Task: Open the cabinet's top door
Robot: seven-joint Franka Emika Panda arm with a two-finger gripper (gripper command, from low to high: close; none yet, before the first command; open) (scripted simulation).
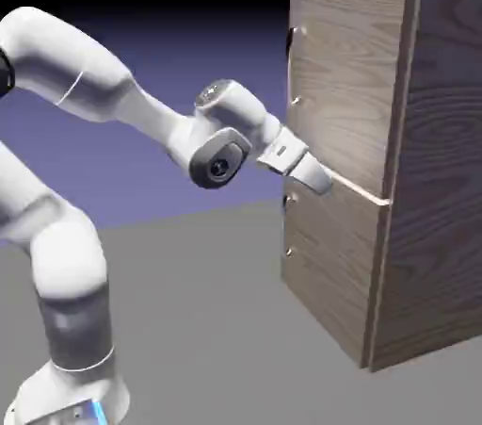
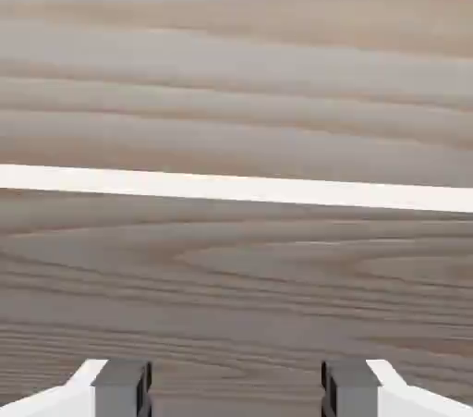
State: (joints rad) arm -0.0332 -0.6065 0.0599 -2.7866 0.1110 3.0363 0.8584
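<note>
1. The top door (image 1: 348, 65) and bottom door (image 1: 329, 272) block the way ahead of the gripper (image 2: 236, 389).
2. Open room shows between the low part of the arm (image 1: 71, 272) and the doors.

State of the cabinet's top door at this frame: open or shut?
Shut: in the exterior view, the top door lies flush against the cabinet, with no gap along its edge.

Top door (image 1: 350, 74) above lower door (image 1: 334, 263), seemingly flush.
</note>
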